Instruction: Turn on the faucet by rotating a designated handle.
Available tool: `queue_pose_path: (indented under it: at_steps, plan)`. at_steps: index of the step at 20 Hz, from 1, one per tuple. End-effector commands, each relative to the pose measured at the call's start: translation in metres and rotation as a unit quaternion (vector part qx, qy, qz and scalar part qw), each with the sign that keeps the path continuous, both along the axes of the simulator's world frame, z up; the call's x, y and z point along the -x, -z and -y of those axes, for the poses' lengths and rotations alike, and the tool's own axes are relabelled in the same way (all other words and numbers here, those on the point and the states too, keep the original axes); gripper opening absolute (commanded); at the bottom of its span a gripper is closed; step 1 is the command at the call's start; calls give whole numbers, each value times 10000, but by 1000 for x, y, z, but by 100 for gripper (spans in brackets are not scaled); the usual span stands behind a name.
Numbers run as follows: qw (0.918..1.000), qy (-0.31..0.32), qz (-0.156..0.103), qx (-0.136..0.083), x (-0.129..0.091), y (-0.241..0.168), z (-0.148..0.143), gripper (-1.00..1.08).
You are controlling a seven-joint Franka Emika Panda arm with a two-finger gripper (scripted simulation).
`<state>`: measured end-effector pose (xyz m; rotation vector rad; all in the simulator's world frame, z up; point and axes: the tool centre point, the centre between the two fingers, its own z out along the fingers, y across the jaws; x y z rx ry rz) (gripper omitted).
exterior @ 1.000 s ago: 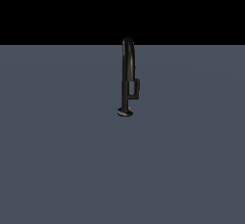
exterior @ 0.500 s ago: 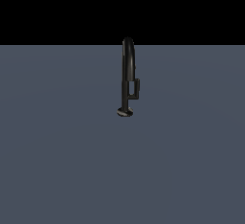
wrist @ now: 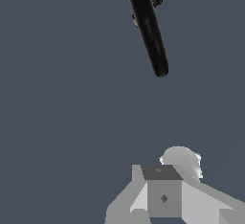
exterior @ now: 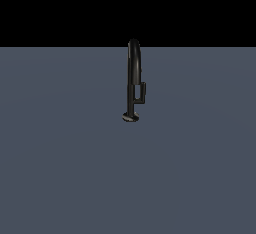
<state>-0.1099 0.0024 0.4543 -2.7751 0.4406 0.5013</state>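
No visible change: faucet and handle unmoved, untouched. Gripper well apart; spread unclear, probably empty.

Surface: flat, uniform slate blue-grey, matte. It fills the lower part of the exterior view from one side edge to the other. No seams, markings or texture can be made out on it.

Backdrop: solid black band across the upper part of the exterior view. It meets the surface along a straight horizontal line.

Wrist view: the same blue-grey surface fills the background. Faint tonal gradients run across it and are slightly lighter in places. No edge of the surface is in view there.
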Motion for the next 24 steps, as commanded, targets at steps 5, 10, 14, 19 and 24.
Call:
queue_pose_path:
  at_steps: [5, 10, 14, 19, 24]
  plan:
    - [9971, 450, -452, -414, -37, 18, 5, -100]
    - [9908, 798, -804, -740, -65, 34, 10, -100]
    - [9830, 1079, -1090, -1005, -86, 49, 15, -100]
    - [9697, 1435, -1451, -1342, -111, 70, 22, -100]
    - [9519, 1798, -1820, -1687, -135, 94, 30, -100]
